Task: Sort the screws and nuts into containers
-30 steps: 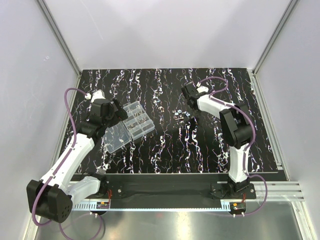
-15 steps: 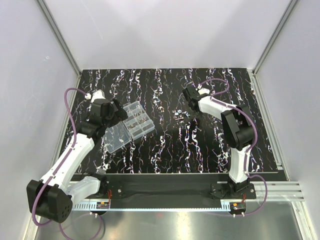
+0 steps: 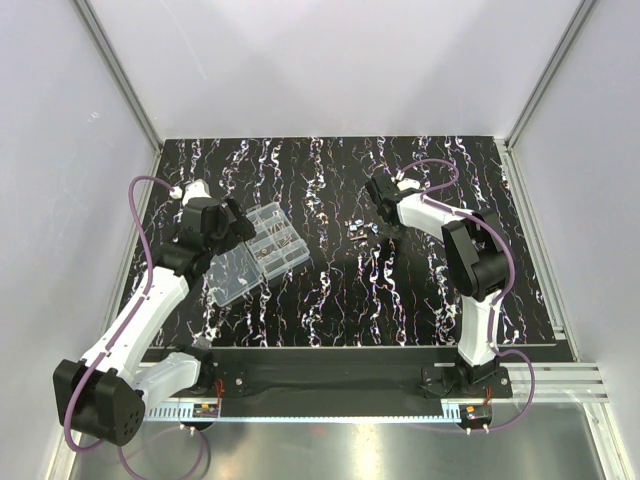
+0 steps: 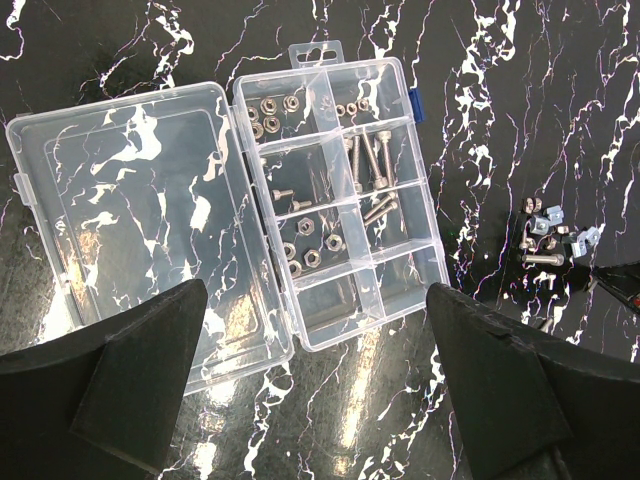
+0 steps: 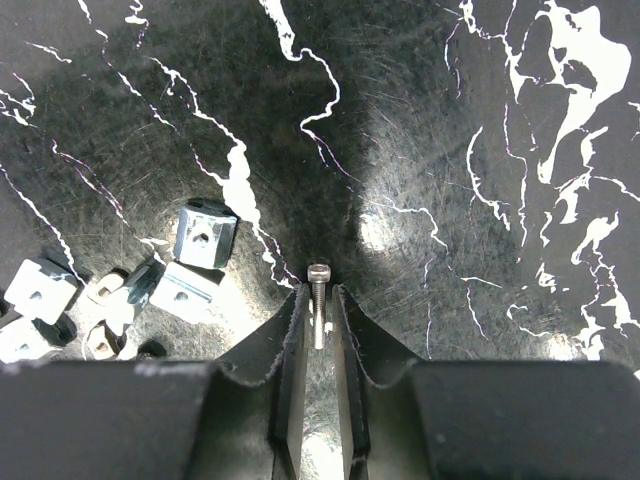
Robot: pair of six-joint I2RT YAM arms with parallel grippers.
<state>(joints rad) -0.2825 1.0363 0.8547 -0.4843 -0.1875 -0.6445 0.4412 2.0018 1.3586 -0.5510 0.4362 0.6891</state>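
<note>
Right gripper (image 5: 319,305): down low over the tabletop (image 5: 480,120), jaws only a sliver apart.
Screw (image 5: 318,272): one lone screw lies lengthways in that narrow gap, with its head poking out past the fingertips. A thin dark slit shows on each side of it, so it looks loose between the fingers rather than clamped.
Left gripper (image 4: 315,400): spread as wide as can be with nothing in it, hanging above the far-left side of the organiser box (image 4: 405,275).
Box position: on the left half of the table, open. Its clear lid (image 4: 130,220) is folded out flat on the near-left side of the tray.
Compartments: the nuts (image 4: 268,112) sit in the far-left one, and more ring-shaped pieces lie in a nearer one. The sorted screws (image 4: 370,160) lie in the compartments to the right of the nuts. The nearest right compartment looks bare.
Loose pile (image 3: 360,230): right of the table's centre, well apart from the box and just beside the right gripper.
Square nuts (image 5: 205,235): silvery blocks, each with a hole, clustered just left of the right gripper's fingers and not touching them.
Small bits in the pile: too tiny to sort by eye from above.
</note>
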